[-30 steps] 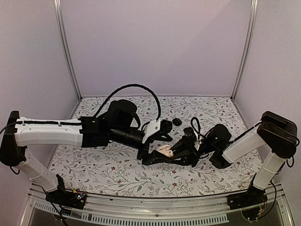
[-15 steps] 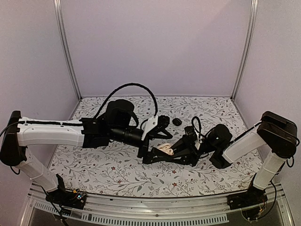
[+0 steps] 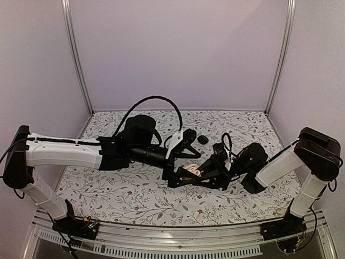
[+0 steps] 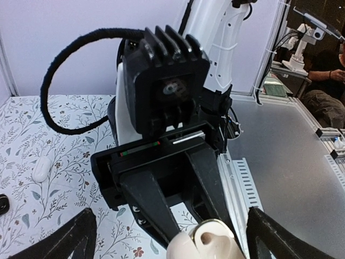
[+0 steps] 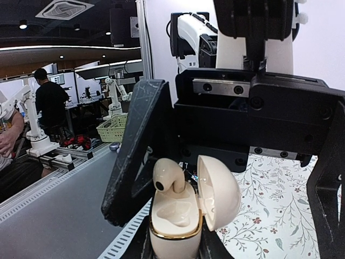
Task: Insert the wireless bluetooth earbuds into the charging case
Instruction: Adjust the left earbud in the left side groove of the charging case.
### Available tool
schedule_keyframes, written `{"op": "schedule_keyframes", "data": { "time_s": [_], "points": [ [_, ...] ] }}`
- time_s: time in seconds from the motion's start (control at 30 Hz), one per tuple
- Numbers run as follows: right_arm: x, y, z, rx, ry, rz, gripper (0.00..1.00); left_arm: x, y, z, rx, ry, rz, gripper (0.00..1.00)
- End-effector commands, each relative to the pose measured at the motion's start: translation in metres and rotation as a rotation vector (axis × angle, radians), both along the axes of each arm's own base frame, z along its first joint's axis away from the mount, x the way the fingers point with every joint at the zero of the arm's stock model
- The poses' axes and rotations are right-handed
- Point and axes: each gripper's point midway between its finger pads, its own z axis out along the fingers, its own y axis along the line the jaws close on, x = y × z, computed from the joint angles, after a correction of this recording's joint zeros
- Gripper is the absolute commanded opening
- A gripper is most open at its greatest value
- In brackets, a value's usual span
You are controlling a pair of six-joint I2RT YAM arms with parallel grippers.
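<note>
My right gripper [image 5: 173,251] is shut on the base of an open cream charging case [image 5: 175,226] with a gold rim and holds it upright. Its lid [image 5: 218,191] hangs open to the right. One cream earbud [image 5: 168,175] stands in the left slot with its stem down; the other slot is empty. My left gripper [image 4: 171,237] is open and empty, with its fingers [image 5: 137,156] spread to either side of the case. In the top view the case [image 3: 190,171] sits mid-table between the left gripper [image 3: 192,145] [image 3: 183,176] and the right gripper.
A small black rounded object [image 3: 202,139] lies on the floral table behind the grippers. A small white rounded object [image 4: 40,168] lies on the table in the left wrist view. The table's metal front rail [image 4: 242,178] runs close by.
The left arm has shifted slightly to the right, toward the case. The right gripper with the case has hardly moved.
</note>
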Motion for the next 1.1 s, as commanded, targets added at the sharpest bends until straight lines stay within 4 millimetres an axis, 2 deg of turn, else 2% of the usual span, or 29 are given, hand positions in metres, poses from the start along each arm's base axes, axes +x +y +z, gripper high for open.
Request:
{"op": "schedule_keyframes", "data": {
  "time_s": [0.0, 0.27, 0.47, 0.57, 0.67, 0.8, 0.93, 1.07],
  "points": [
    [-0.009, -0.007, 0.008, 0.056, -0.040, 0.035, 0.00, 0.013, -0.002, 0.000, -0.025, -0.005, 0.027, 0.99],
    [-0.005, -0.010, 0.008, 0.059, -0.021, 0.026, 0.00, 0.009, 0.000, -0.002, -0.024, -0.018, 0.013, 1.00],
    [0.002, -0.010, 0.007, 0.053, -0.004, 0.000, 0.00, 0.011, 0.011, 0.019, -0.059, -0.091, 0.064, 1.00],
    [0.006, -0.009, 0.007, 0.049, 0.005, -0.018, 0.00, 0.006, 0.013, 0.028, -0.063, -0.118, 0.052, 1.00],
    [0.009, -0.009, 0.007, 0.048, 0.012, -0.031, 0.00, -0.005, 0.012, 0.029, -0.039, -0.147, 0.026, 1.00],
    [0.011, -0.010, 0.007, 0.048, 0.020, -0.037, 0.00, -0.009, 0.015, 0.029, -0.024, -0.159, 0.017, 1.00],
    [0.013, -0.012, 0.007, 0.046, 0.022, -0.048, 0.00, -0.006, 0.024, 0.043, -0.058, -0.147, 0.066, 1.00],
    [0.017, -0.010, 0.004, 0.025, 0.012, -0.074, 0.00, 0.001, 0.034, 0.046, -0.039, -0.124, 0.138, 1.00]
  ]
}}
